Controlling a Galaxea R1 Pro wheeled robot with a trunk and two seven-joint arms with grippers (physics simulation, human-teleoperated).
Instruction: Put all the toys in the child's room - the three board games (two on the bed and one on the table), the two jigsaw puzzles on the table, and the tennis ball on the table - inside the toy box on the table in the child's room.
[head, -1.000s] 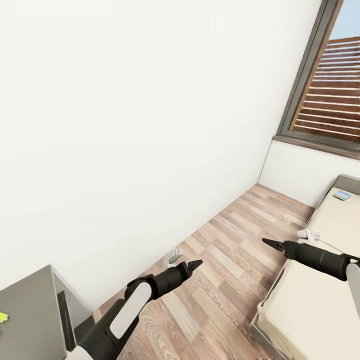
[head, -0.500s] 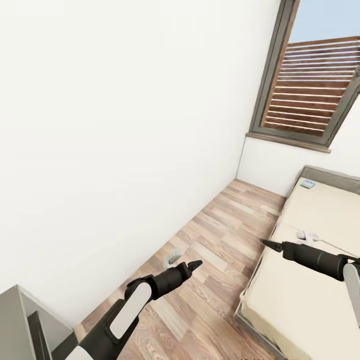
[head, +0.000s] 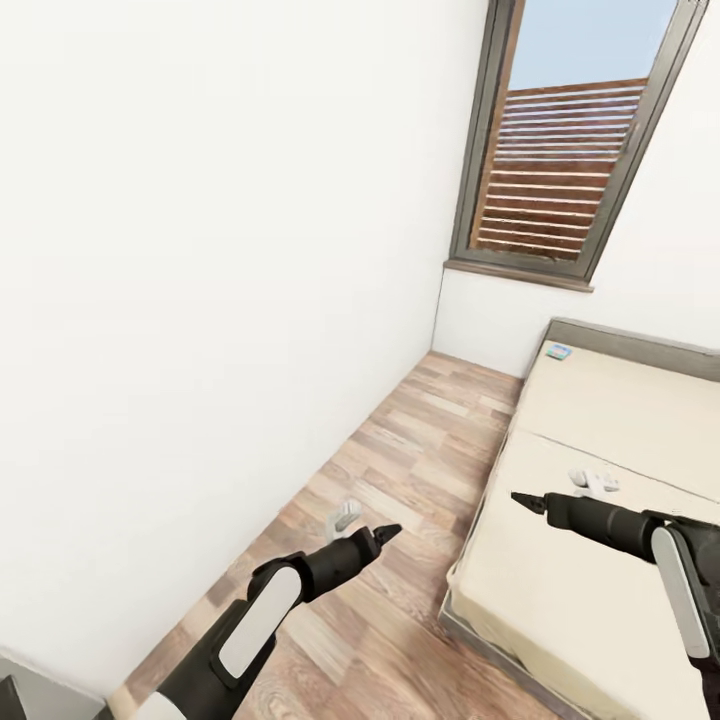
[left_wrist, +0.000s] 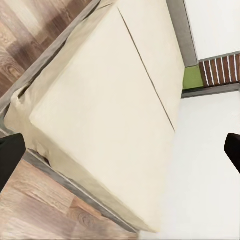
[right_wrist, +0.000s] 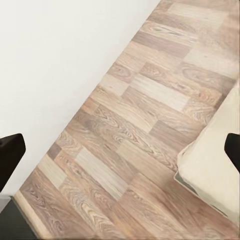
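Note:
The bed (head: 610, 420), with a beige mattress and a grey headboard, stands at the right of the child's room. One small blue board game (head: 558, 351) lies on it near the headboard. A small white part of my right arm shows over the mattress. My left gripper (head: 385, 534) hovers open over the wood floor, left of the bed. My right gripper (head: 522, 498) hangs open over the mattress edge, holding nothing. The left wrist view looks across the mattress (left_wrist: 100, 110). The toy box, jigsaw puzzles and tennis ball are out of view.
A white wall (head: 200, 250) runs along the left, and a tall dark-framed window (head: 560, 150) fills the far corner. A small grey-white part of my left arm shows over the plank floor (head: 420, 440) between wall and bed. A dark grey furniture corner (right_wrist: 12, 225) shows by the wall.
The camera has swung to the right: the grey desk has slid out at the lower left and more of the bed and window has come in. The left arm keeps its pose; the right has shifted a little left and down.

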